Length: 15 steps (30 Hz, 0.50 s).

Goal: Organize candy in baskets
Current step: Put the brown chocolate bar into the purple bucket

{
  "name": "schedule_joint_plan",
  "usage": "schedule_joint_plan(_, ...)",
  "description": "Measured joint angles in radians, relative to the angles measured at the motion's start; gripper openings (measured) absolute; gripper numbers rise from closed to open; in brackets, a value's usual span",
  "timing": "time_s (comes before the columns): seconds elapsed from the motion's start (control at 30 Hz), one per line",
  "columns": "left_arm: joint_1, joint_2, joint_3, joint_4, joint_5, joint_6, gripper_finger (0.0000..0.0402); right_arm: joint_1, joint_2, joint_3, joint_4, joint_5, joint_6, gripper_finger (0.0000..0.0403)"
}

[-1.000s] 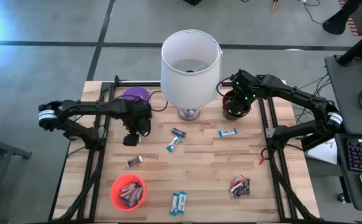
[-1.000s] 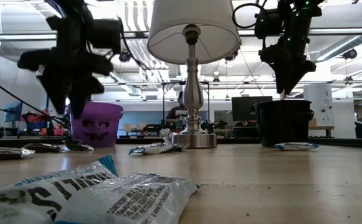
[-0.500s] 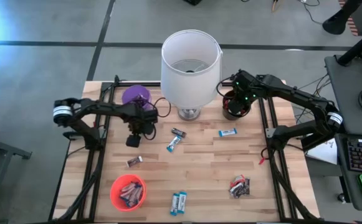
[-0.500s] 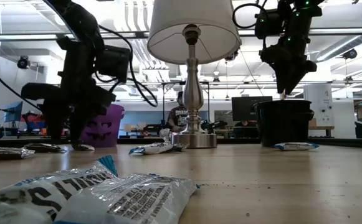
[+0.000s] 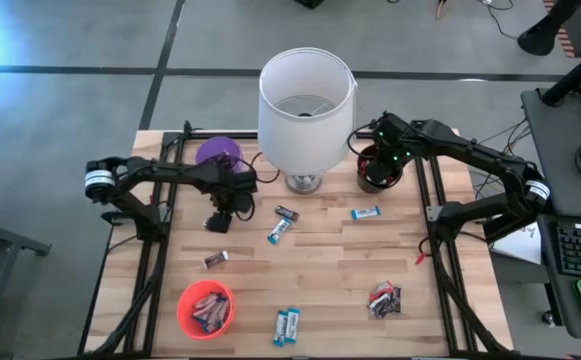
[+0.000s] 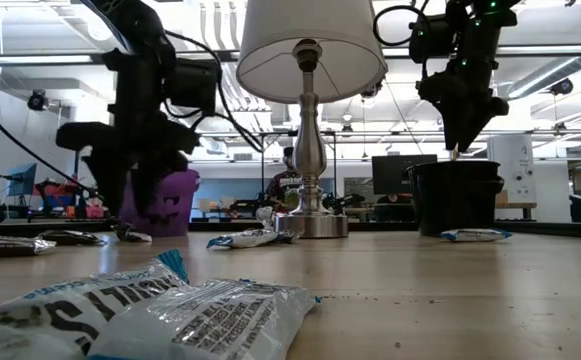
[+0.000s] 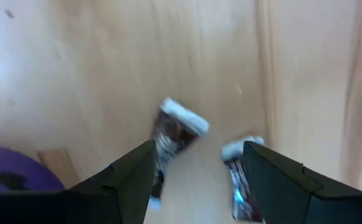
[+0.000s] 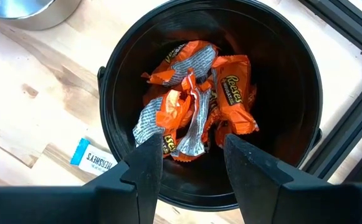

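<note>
The left gripper [image 5: 217, 222], fingers spread and empty, hangs over bare tabletop beside the purple basket [image 5: 217, 153], above two dark-wrapped bars [image 7: 179, 127]; the right gripper [image 8: 185, 163], fingers parted and empty, hovers over the black basket [image 8: 299, 93] of orange-wrapped candy [image 8: 230, 93], near the table's far edge.

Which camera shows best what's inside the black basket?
Right wrist view: it looks straight into the black basket, orange wrappers filling it. High view mostly hides it under the right gripper; low view shows only its wall.

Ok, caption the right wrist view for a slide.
Right pincer open above the black basket of orange-wrapped candy.
</note>
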Motion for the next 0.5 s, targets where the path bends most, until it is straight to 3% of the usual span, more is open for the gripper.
schedule_joint_plan(0.17, 0.010, 0.019, 0.000, 0.067, -0.001, 0.021, 0.0223, 0.000, 0.000, 0.000, 0.000, 0.000, 0.000, 0.0162)
schedule_joint_plan(0.5, 0.090, 0.096, -0.002, 0.014, -0.002, 0.034, 0.0223, 0.000, 0.000, 0.000, -0.007, -0.001, 0.000, 0.0162)
